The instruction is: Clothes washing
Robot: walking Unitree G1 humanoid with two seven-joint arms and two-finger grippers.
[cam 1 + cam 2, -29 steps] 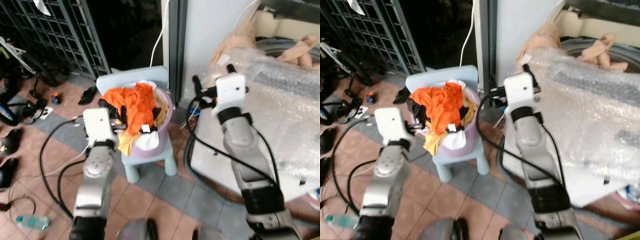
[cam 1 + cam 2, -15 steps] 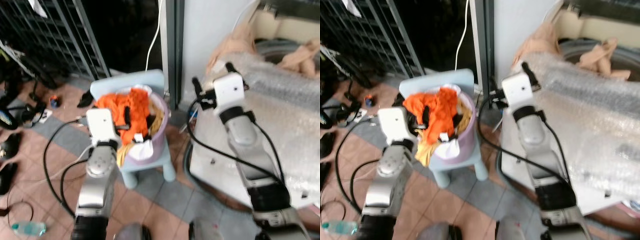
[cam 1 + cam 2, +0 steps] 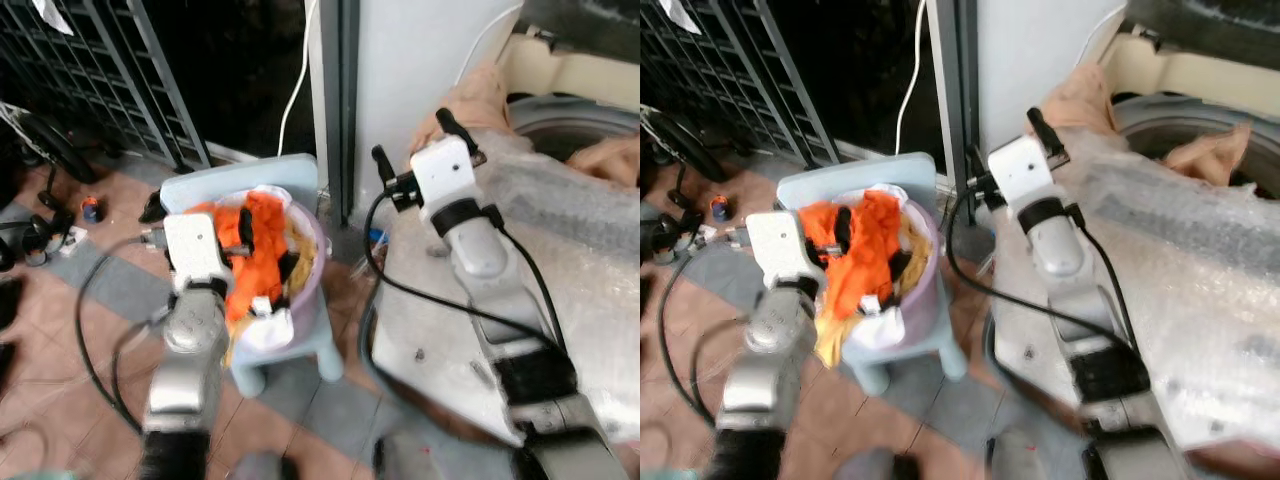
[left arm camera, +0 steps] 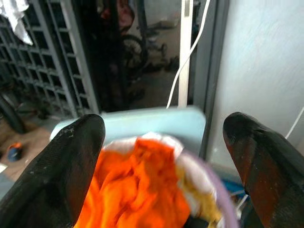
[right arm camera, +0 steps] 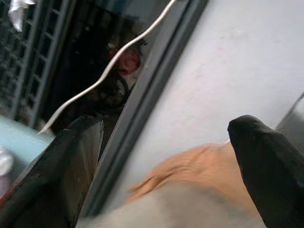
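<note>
- Laundry: the lilac plastic basket sits on the pale blue plastic child's chair and is heaped full. The bright orange garment lies on top, with yellow and white cloth under it. Judging by the pile, nothing much is out of it yet.
- Washer: the white top-loading washing machine stands at the robot's right, with clear bubble wrap over its top. The drum opening is visible at the far side.
- Peach-coloured cloth pieces hang over the drum rim, and more peach cloth is draped at the machine's far left corner. So some items look to be at the machine already. Whether they are properly in the drum, can't tell.
- Left gripper: fingers spread wide, nothing between them. It sits just over the orange garment, at the basket's near edge.
- Right gripper: fingers also spread wide and empty. It's raised over the machine's far left corner, pointing at the grey wall with peach cloth just ahead.
- Progress call: early. Most of the load is still in the basket.
- Left to do: grab the orange piece, carry it across to the drum, repeat until the basket empties.
</note>
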